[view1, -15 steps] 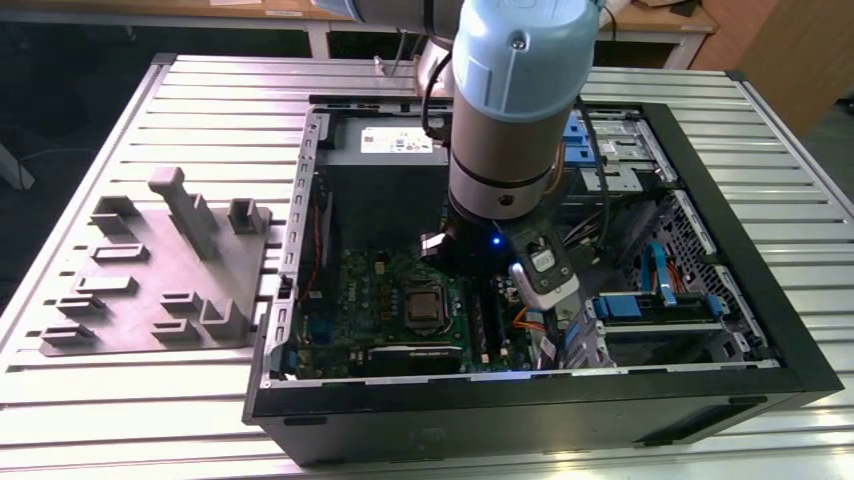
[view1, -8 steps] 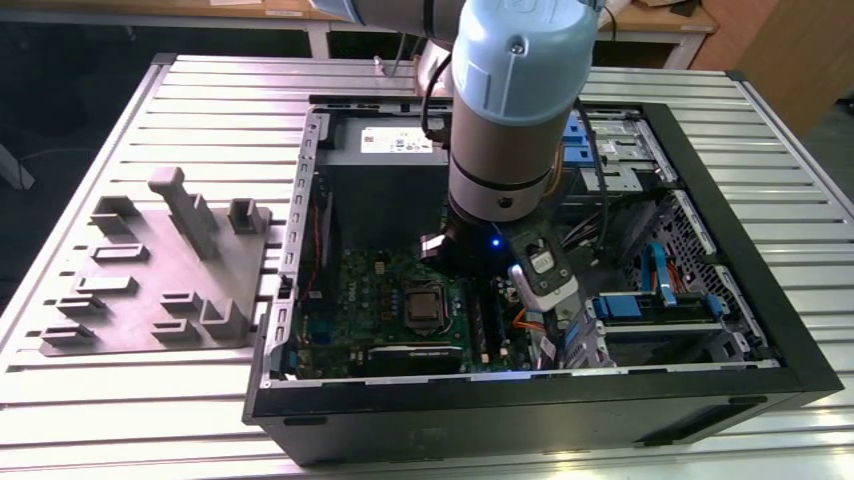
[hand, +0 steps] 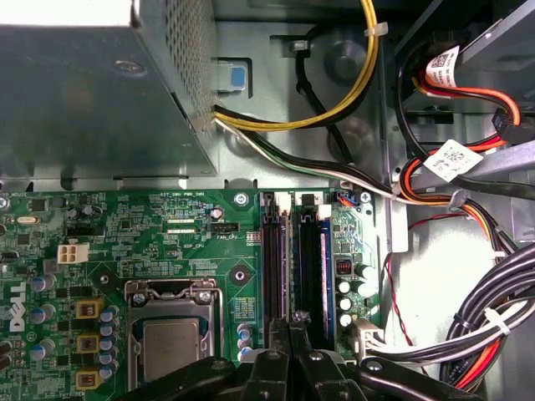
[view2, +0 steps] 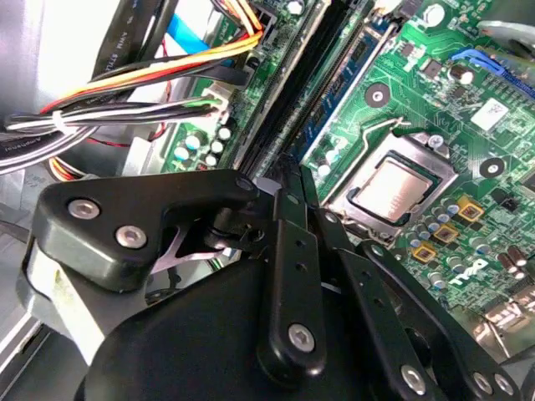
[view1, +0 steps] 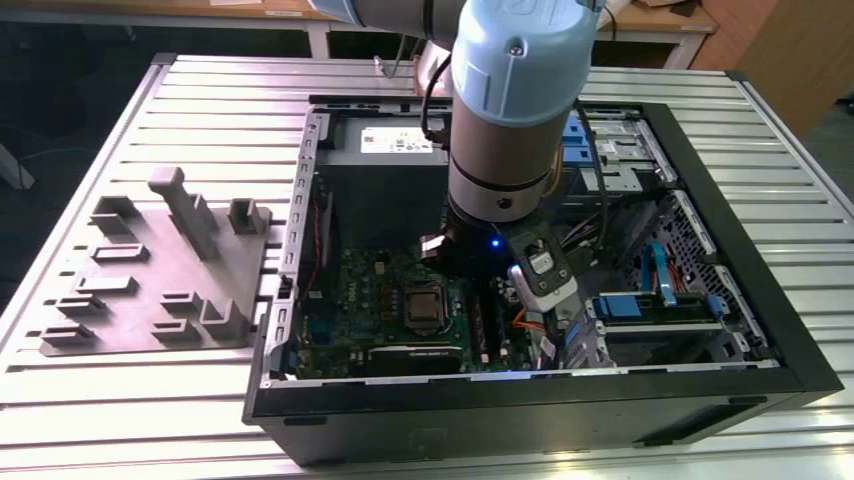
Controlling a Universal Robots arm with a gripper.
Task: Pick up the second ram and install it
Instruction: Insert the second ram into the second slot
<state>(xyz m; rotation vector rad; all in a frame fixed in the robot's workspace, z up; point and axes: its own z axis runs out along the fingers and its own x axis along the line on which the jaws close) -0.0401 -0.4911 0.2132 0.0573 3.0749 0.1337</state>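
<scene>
Gripper (hand: 291,338) w/ fingers pressed together, low over mobo RAM slots (hand: 294,263); second ram seems seated there, can't confirm. Risk: if you're misaligned w/ the slot, pressing could damage latch/contacts.

Even overhead room light in the exterior view, pale sheen on the ribbed metal table (view1: 160,400), deep shadow inside the computer case (view1: 534,400), small blue glow under the arm, second wrist view soft and blurred up close, first wrist view crisp, wires bright.
</scene>
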